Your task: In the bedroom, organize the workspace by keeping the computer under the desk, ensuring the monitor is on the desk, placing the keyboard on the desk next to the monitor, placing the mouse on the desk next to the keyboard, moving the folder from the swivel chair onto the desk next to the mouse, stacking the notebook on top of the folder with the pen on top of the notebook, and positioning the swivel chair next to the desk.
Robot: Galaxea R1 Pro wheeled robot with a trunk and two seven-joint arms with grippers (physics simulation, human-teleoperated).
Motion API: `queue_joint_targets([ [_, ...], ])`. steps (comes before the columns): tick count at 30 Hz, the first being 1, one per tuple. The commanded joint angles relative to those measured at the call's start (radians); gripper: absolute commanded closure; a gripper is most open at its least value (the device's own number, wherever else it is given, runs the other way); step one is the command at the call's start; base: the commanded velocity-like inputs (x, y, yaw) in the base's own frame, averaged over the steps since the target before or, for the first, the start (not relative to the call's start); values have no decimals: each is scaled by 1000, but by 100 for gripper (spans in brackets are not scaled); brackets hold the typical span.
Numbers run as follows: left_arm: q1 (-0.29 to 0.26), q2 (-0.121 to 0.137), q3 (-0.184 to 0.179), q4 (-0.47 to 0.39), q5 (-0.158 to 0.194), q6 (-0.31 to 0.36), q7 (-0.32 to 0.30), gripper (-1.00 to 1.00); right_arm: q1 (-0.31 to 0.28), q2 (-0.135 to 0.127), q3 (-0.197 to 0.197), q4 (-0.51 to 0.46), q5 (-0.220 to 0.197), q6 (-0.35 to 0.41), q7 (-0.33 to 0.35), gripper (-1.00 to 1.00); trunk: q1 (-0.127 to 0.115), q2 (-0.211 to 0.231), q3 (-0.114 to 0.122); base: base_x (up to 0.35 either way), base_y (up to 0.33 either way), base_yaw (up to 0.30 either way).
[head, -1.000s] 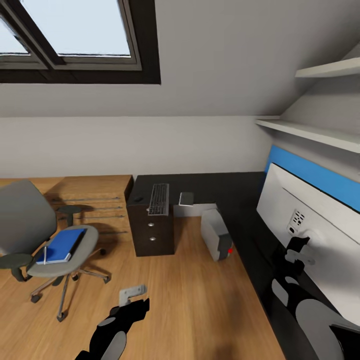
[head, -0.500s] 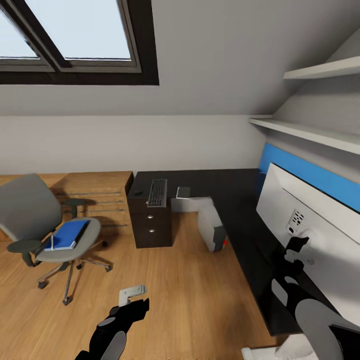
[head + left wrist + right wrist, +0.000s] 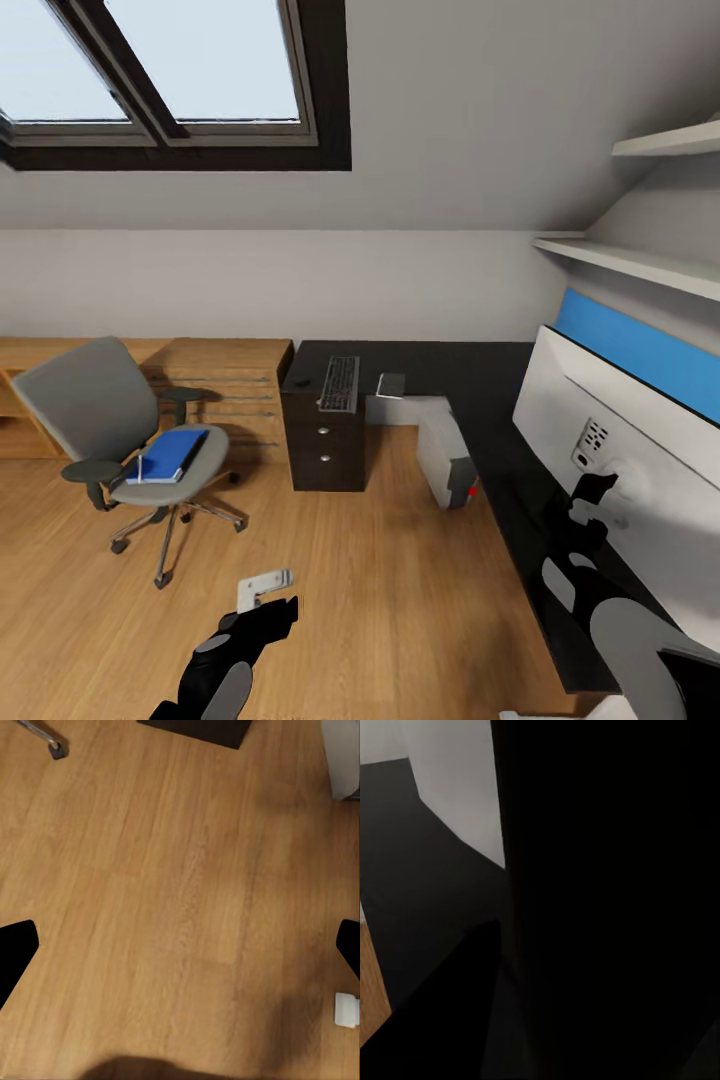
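Monitor (image 3: 620, 470) sits at the near right end of the dark L-shaped table (image 3: 480, 375), back panel facing the camera. Right gripper (image 3: 597, 490) is pressed against that back panel near the port block; its wrist view is mostly black, so I can't tell whether the jaws are closed on anything. Left gripper (image 3: 263, 588) hangs over bare wood floor (image 3: 180, 885) with jaws spread wide, holding nothing.

Change over the last second: whole head view slid right and everything far got smaller, while both arms hold the same spot in frame. So that's the base moving back and turning left, and the monitor moving with it. Monitor keeps its place against the right arm. My read: the robot is repositioning with the monitor in contact, monitor step not finished.

Rest of the job looks untouched:
- keyboard (image 3: 340, 383) and mouse (image 3: 301, 381) on the far table end above the drawer unit (image 3: 325, 450), well apart from the monitor
- small grey item (image 3: 391, 385) just beside the keyboard, can't identify
- computer (image 3: 448, 458) on the floor at the table's inner corner, partly out from under it
- swivel chair (image 3: 120, 430) well left of the table, carrying the blue folder (image 3: 170, 455) with a pen (image 3: 140, 468) on top; notebook not distinguishable

In the way: computer tower sticks into the open floor between base and far table end.
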Motion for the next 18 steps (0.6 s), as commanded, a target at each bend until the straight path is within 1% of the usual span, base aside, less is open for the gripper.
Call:
queue_joint_targets([
  [1,-2,1,-3,-1,9,1,10,-100,-1,0,6,-1,0,-2,0,100,0,-2,-2,0,-1,274],
  [5,-2,1,-4,-1,9,1,10,-100,-1,0,5,-1,0,-2,0,100,0,-2,-2,-1,0,238],
  [8,-1,1,-4,-1,9,1,10,-100,-1,0,5,-2,0,-2,0,100,0,-2,-2,-89,-70,88],
  [12,-2,1,-4,-1,9,1,10,-100,-1,0,5,-2,0,-2,0,100,0,-2,-2,-206,-159,29],
  [18,-2,1,-3,-1,9,1,10,-100,-1,0,5,-3,0,-3,-1,100,0,-2,-2,-273,-183,3],
])
